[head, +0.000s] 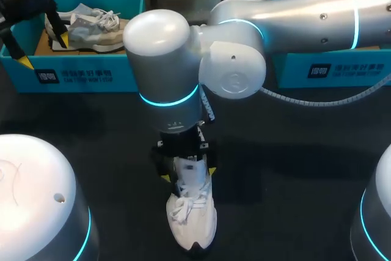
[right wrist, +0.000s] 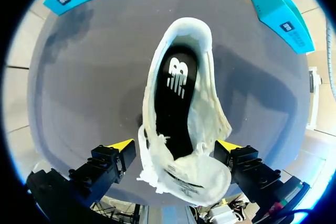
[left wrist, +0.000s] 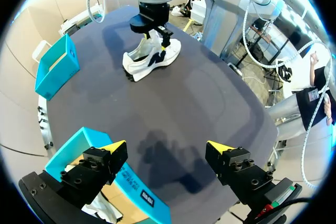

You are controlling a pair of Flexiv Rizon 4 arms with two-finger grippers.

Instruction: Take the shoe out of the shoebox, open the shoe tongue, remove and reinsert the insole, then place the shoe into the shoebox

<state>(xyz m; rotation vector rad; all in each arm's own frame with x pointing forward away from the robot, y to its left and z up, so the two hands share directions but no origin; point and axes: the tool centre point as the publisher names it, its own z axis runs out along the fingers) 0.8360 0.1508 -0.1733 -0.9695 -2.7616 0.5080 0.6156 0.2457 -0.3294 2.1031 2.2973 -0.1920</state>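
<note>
White lace-up mesh shoe (head: 194, 212) stands on the dark desk (head: 293, 169) at 6 o'clock, with its black insole (right wrist: 176, 93) inside. The right tool (right wrist: 176, 145) is spread, straddling the laced part. The left tool (left wrist: 168, 150) is spread and empty over the teal cardboard shoebox (head: 79, 77) at 10 o'clock.

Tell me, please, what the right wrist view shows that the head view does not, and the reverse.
Only the right wrist view looks down into the white shoe, showing the black insole lying inside it. Only the head view shows the left end effector, open, over one end of a teal shoebox, and a second shoe lying in that box. Both show the white shoe on the dark table, the open right end effector astride it, that shoebox and the other teal box.
</note>
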